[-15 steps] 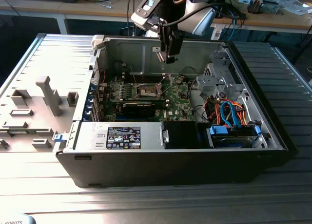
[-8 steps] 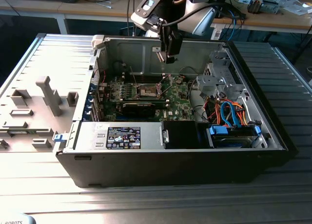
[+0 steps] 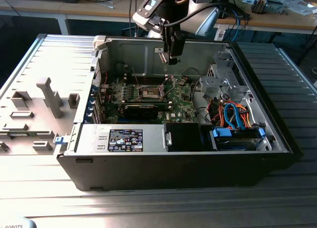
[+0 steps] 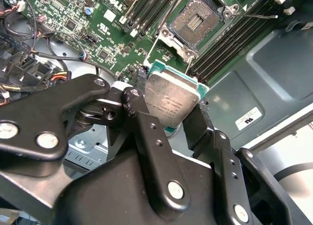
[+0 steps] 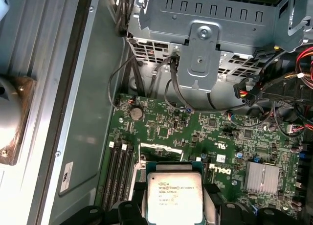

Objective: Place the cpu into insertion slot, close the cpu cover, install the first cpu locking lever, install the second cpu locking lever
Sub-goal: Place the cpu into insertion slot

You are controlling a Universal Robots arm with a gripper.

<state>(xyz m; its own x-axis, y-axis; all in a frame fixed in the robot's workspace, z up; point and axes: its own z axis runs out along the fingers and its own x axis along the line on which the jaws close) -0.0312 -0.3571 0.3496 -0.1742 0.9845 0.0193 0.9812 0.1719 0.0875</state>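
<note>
From where I stand, the exterior view has the gripper (image 3: 172, 59) hanging over the open case (image 3: 277, 134), clear above the green board (image 3: 181, 101). The slot (image 3: 150, 93) sits on that board, lower down and a little toward the exterior view's left of the tool, so the two are not yet lined up. Thin wire levers (image 3: 166, 80) stick up beside the slot. In the second wrist view the grip reads plainly. The two black fingers (image 4: 142, 122) are pressed in on opposite edges of the cpu (image 4: 171, 100), pinching it with its grey metal top facing the camera and its green rim showing along one side. The slot (image 4: 195, 22) lies beyond the chip, past the fingertips and well apart from it. Its pin field is bare, with nothing seated in it. The chip's square outline looks roughly turned the same way as the slot's, though I would not swear to it. In the first wrist view the cpu (image 5: 174, 198) sits between the dark finger ends with the board (image 5: 210, 137) spread out beyond it. I judge that the chip is carried above the board, not resting on it.
</note>
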